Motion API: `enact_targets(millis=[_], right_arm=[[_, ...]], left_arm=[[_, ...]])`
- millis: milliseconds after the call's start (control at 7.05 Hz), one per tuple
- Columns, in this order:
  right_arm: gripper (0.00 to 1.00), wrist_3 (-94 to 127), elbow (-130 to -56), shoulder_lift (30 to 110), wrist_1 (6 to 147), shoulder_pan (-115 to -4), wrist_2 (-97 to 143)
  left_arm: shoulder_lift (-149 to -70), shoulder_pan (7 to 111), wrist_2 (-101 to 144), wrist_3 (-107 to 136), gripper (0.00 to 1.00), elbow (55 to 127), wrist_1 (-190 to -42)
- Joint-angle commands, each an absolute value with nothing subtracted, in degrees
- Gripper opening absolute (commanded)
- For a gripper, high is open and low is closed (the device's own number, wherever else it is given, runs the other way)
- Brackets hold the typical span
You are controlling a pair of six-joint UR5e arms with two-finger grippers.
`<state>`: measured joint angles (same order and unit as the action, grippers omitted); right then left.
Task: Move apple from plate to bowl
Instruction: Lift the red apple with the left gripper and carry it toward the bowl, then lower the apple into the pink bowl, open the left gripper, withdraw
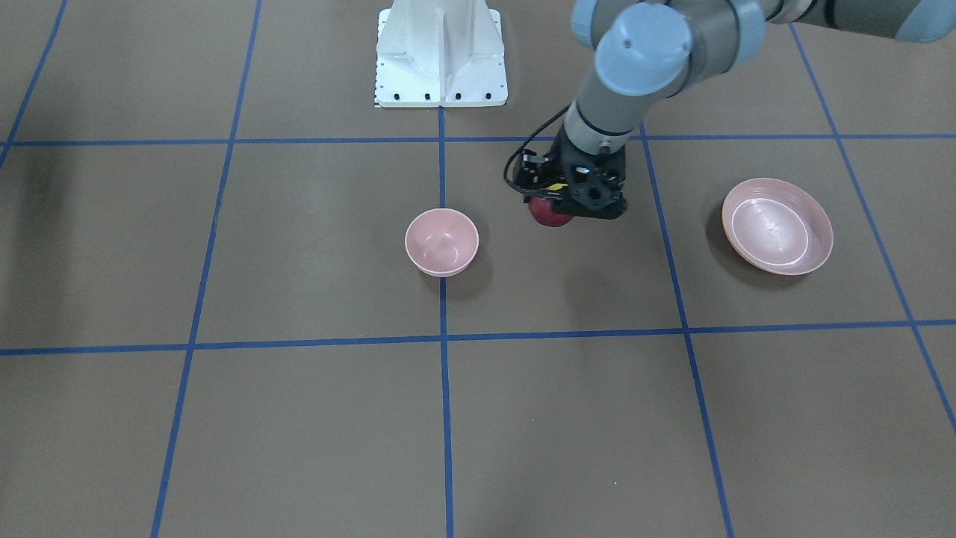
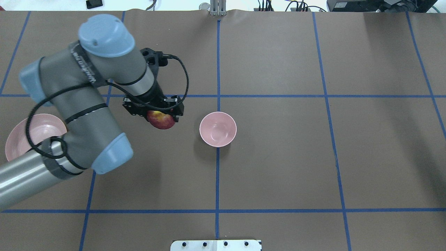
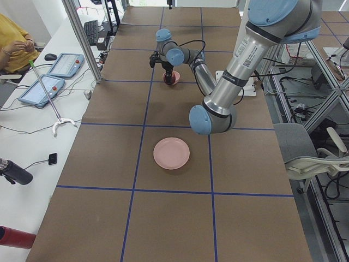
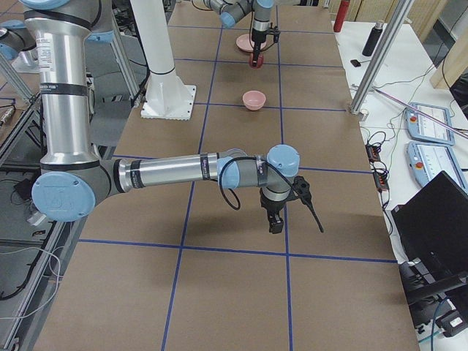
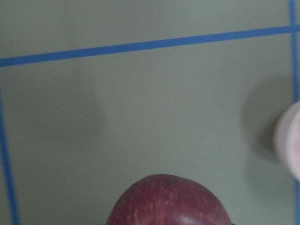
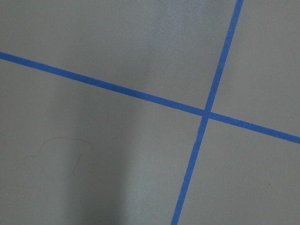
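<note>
My left gripper (image 1: 562, 200) is shut on the dark red apple (image 1: 548, 214) and holds it above the table, between the plate and the bowl. In the overhead view the apple (image 2: 161, 120) hangs left of the small deep pink bowl (image 2: 217, 129), a short gap apart. The wide shallow pink plate (image 1: 777, 226) is empty; in the overhead view the left arm partly covers the plate (image 2: 33, 134). The left wrist view shows the apple's top (image 5: 168, 201) and the bowl's rim (image 5: 289, 140) at the right edge. My right gripper (image 4: 275, 221) shows clearly only in the exterior right view, low over the table; I cannot tell its state.
The white robot base mount (image 1: 441, 54) stands at the table's robot-side edge. Blue tape lines (image 2: 218, 69) grid the brown table. An aluminium post (image 3: 82, 38) and tablets (image 3: 46, 87) stand off the table on the operators' side.
</note>
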<state>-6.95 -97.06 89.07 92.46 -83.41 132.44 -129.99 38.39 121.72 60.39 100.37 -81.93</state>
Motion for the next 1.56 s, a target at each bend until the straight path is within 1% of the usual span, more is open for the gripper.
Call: enact_targets(millis=[0, 142, 284, 425, 567, 709, 851, 993, 1134, 1418], right_arm=[[1.0, -6.94, -96.94, 89.03, 92.46, -83.41, 132.45], [1.0, -6.94, -97.03, 89.03, 92.46, -83.41, 132.45], [1.0, -6.86, -97.03, 88.95, 92.46, -83.41, 132.36], [1.0, -6.86, -97.03, 88.95, 92.46, -83.41, 132.36], [1.0, -6.86, -96.94, 88.95, 92.46, -83.41, 132.36], [1.0, -6.86, -96.94, 88.95, 92.46, -83.41, 132.36], [1.0, -6.86, -96.94, 88.95, 92.46, -83.41, 132.36], [1.0, -6.86, -96.94, 88.95, 92.46, -83.41, 132.36], [1.0, -6.86, -96.94, 88.95, 92.46, -83.41, 132.36], [1.0, -6.86, -96.94, 88.95, 92.46, -83.41, 132.36]], left_arm=[[-139.45, 33.15, 115.58, 68.44, 0.2, 90.92, -82.87], [-142.35, 31.92, 115.49, 71.77, 0.2, 84.35, -88.19], [-142.9, 31.56, 115.4, 72.59, 0.24, 79.68, -95.03], [-143.0, 30.51, 114.36, 72.6, 0.29, 77.19, -97.88], [-142.91, 29.19, 111.3, 72.51, 0.46, 76.21, -98.26], [-142.82, 28.74, 110.83, 72.51, 0.55, 76.11, -98.26], [-142.82, 28.74, 110.74, 72.34, 0.71, 76.29, -98.26], [-142.74, 28.74, 110.74, 72.16, 0.86, 76.38, -98.35], [-142.65, 28.74, 110.57, 72.16, 0.97, 76.46, -98.26], [-142.56, 28.74, 110.39, 72.16, 0.97, 76.64, -98.26]])
